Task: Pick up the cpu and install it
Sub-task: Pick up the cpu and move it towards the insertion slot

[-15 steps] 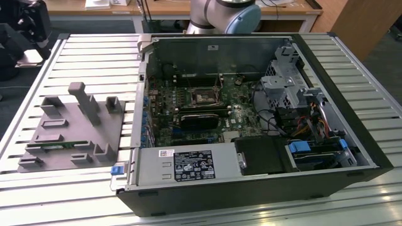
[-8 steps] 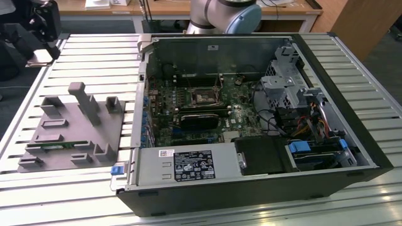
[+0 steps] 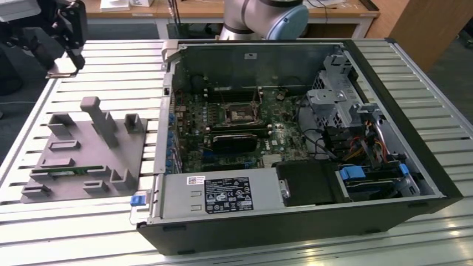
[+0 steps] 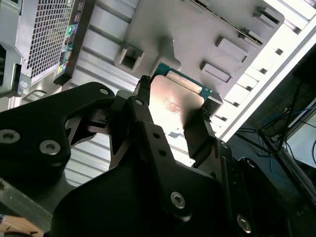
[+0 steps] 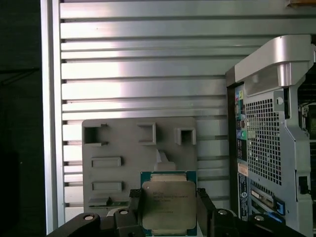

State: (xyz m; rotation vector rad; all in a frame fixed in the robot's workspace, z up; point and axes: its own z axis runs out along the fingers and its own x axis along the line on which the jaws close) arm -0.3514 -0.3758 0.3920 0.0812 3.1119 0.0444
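One square cpu [image 5: 169, 205], silver top, green rim

The open computer case [image 3: 296, 235], grey fixture [image 3: 88, 166] and slatted table [image 3: 118, 66] are seen obliquely from above in the exterior view; in both wrist views fixture and case rear are viewed from just behind the gripper [image 5: 169, 200]; the second wrist view is tilted.

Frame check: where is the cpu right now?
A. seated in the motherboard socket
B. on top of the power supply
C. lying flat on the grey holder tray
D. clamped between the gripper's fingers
D: in both wrist views the cpu sits between the two fingers of the gripper, with the grey holder tray behind it.
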